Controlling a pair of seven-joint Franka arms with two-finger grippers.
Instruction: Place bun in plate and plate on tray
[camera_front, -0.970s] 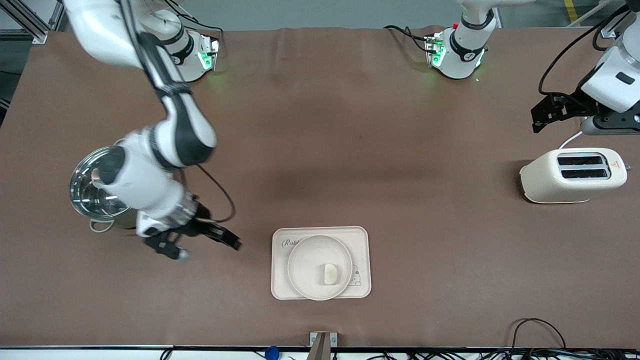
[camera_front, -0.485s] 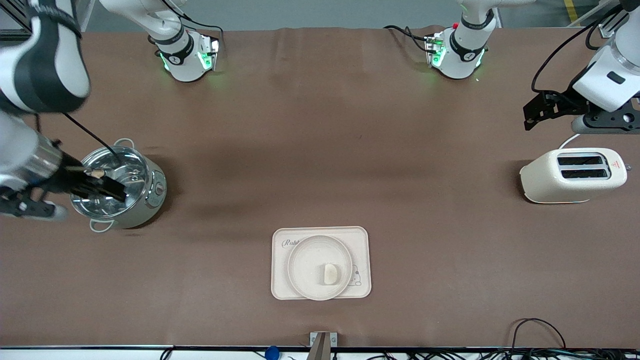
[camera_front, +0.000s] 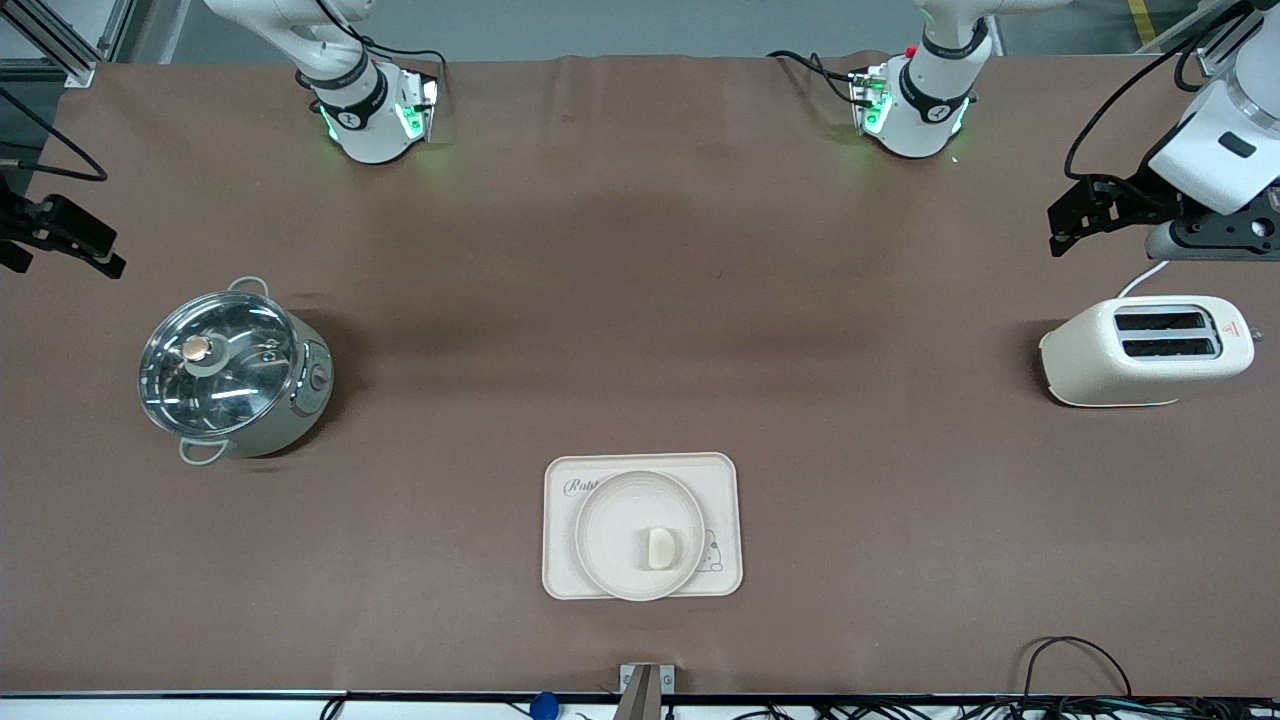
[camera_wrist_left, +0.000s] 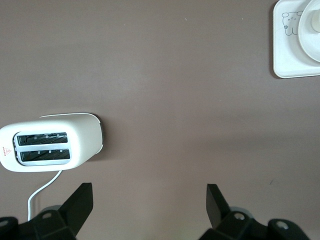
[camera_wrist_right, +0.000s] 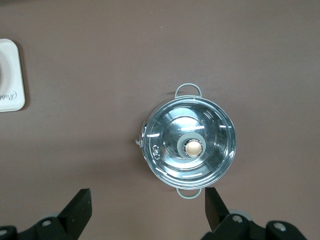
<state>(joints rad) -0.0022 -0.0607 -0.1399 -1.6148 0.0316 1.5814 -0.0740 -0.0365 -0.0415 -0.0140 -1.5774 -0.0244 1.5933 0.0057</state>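
While grippers (camera_front: 1075, 215) hang apart, tray (camera_front: 560, 575) near edge.

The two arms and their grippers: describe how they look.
Both arms have glossy white shells with black joint bands; green lights glow at each base. Black cables run along them. The left gripper and the right gripper are matte black, with flat, angular fingers on a black body.

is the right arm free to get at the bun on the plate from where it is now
Probably yes: the right gripper is open, up by the lidded pot, and only bare table lies between it and the bun on the plate.
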